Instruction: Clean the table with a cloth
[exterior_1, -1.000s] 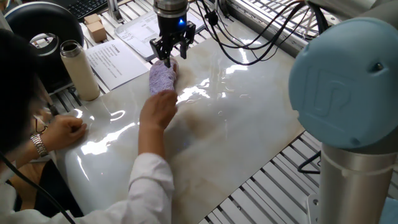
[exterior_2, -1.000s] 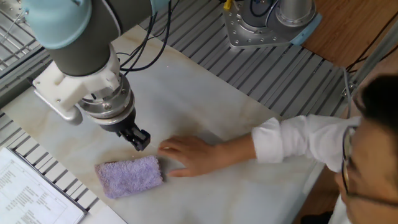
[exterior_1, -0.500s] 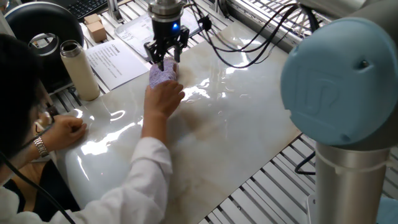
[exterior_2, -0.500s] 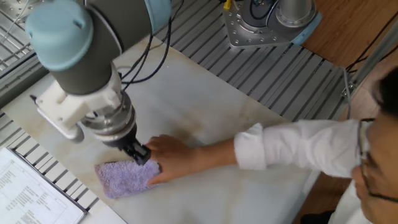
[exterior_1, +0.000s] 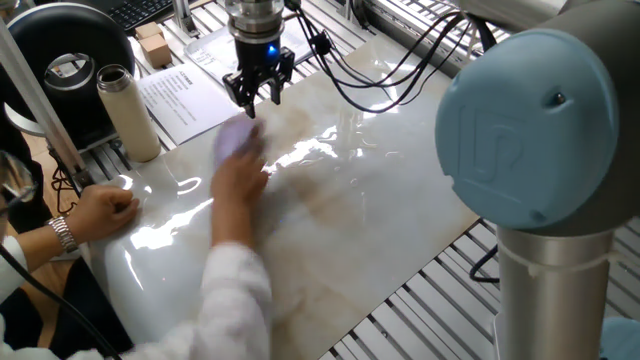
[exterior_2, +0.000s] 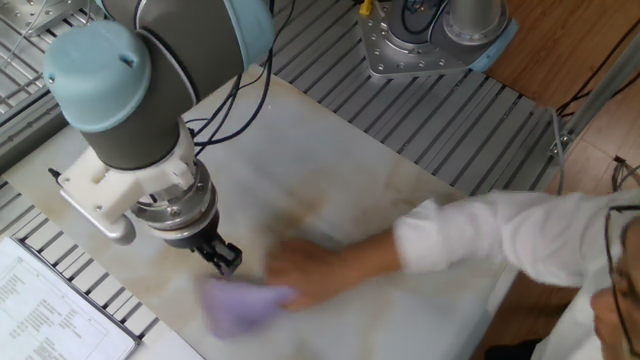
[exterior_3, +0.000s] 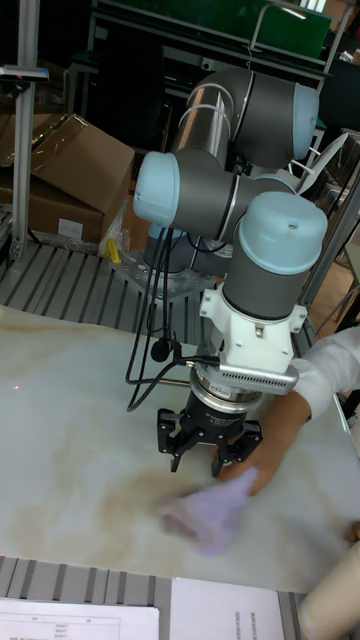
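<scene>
The cloth (exterior_1: 234, 140) is a blurred lavender rag on the cream marble table (exterior_1: 380, 200), with a person's hand (exterior_1: 238, 178) on it. My gripper (exterior_1: 256, 97) hangs just behind the cloth, open, with nothing between its fingers. In the other fixed view the cloth (exterior_2: 238, 307) lies just in front of the gripper (exterior_2: 226, 262), apart from it, with the hand (exterior_2: 300, 280) at its right edge on the table (exterior_2: 330, 160). The tall fixed view shows the gripper (exterior_3: 209, 458) with fingers spread above the table (exterior_3: 70, 440), and the cloth (exterior_3: 208, 517) below it.
A beige bottle (exterior_1: 126, 112) and printed paper sheets (exterior_1: 185, 98) stand at the table's left end, near a black round device (exterior_1: 66, 60) and a small cardboard box (exterior_1: 152, 42). The person's other hand (exterior_1: 106, 211) rests at the left corner. Cables (exterior_1: 370, 70) hang over the back edge.
The person's hand has reached the cloth and slid it away from under the gripper, toward the person. My gripper has shifted a little toward the paper sheets.
</scene>
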